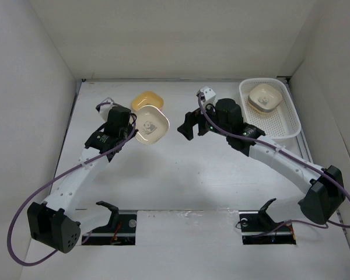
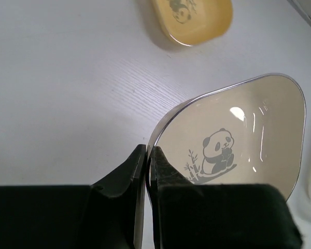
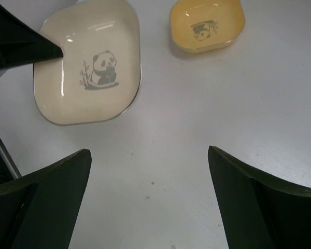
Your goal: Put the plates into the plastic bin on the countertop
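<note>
my left gripper [image 2: 147, 155] is shut tight on the near rim of the cream plate [image 2: 238, 135], one finger on each side of the thin edge, so the plate juts out ahead and to the right of the fingertips. its panda print faces the left wrist camera. in the top view that gripper [image 1: 130, 125] sits at the plate's left side and the cream plate [image 1: 151, 126] lies toward the middle of the countertop [image 1: 192, 181]. i cannot tell whether the plate is clear of the surface.

a yellow plate [image 1: 148, 100] lies flat just beyond the cream one, on the far side. in the left wrist view it is well ahead of my fingers, apart from the held plate.

my right gripper [image 1: 185, 125] stands wide and holds nothing. it points left toward the cream plate, near it but not touching. from the right wrist the cream plate [image 3: 88, 67] is ahead and left of the gap between the fingers [image 3: 52, 176], the yellow plate [image 3: 207, 26] farther ahead and right.

the bin [image 1: 289, 111] sits at the far right, behind my right arm, well apart from both grippers. another cream plate [image 1: 265, 96] rests in its far left part.
</note>
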Robot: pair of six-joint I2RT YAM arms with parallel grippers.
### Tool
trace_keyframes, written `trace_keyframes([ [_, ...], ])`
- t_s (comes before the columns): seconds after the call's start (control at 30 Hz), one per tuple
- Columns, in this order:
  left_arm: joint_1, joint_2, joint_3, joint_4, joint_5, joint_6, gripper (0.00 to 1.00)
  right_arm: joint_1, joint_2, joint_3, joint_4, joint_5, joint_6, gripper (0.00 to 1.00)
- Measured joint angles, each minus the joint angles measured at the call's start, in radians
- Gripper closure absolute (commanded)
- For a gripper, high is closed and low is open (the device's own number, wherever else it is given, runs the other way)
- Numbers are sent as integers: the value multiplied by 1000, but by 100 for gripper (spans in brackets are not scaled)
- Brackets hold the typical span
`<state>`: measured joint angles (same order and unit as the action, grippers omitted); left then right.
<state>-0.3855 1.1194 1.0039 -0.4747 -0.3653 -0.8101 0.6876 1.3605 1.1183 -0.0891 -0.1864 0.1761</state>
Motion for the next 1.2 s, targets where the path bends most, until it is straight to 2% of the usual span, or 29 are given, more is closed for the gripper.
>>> trace_keyframes([
  [0.23, 1, -24, 2, 52, 215, 135, 100, -33, 50, 48, 13, -5, -23, 0],
  [0.37, 1, -2, 31, 63, 329, 190, 100, -31, 122, 53, 13, -12, -20, 2],
  [0.4, 1, 5, 36, 70, 343, 201, 100, -30, 135, 53, 12, -14, -18, 7],
  [0.43, 1, 10, 39, 74, 355, 211, 100, -27, 148, 54, 12, -17, -17, 12],
  [0.5, 1, 16, 39, 74, 370, 223, 100, -25, 167, 63, 13, -24, -13, 37],
  [0.53, 2, 16, 39, 76, 377, 226, 100, -24, 174, 72, 14, -25, -9, 69],
  [0.57, 1, 16, 39, 82, 389, 225, 100, -19, 182, 80, 18, -29, -8, 86],
  [0.6, 1, 16, 39, 89, 387, 230, 99, -13, 189, 89, 25, -34, -2, 95],
  [0.67, 1, 13, 40, 95, 396, 230, 93, -5, 201, 100, 37, -5, 16, 98],
  [0.73, 1, 6, 40, 111, 418, 235, 71, -9, 218, 113, 46, -2, 23, 100],
  [0.77, 1, 2, 40, 125, 433, 237, 51, -13, 225, 116, 47, -4, 23, 100],
  [0.8, 1, -4, 40, 140, 444, 241, 19, -18, 232, 117, 45, -6, 24, 100],
  [0.83, 0, -10, 40, 158, 451, 243, 1, -25, 239, 117, 42, -5, 23, 100],
  [0.93, 1, -18, 49, 200, 439, 226, 0, -63, 252, 113, 21, -7, 32, 100],
  [1.0, 1, -18, 58, 211, 407, 216, 0, -131, 245, 107, 6, -8, 37, 100],
  [1.2, 1, -20, 63, 214, 282, 163, 0, -495, 187, 95, -16, 85, 42, 100],
])
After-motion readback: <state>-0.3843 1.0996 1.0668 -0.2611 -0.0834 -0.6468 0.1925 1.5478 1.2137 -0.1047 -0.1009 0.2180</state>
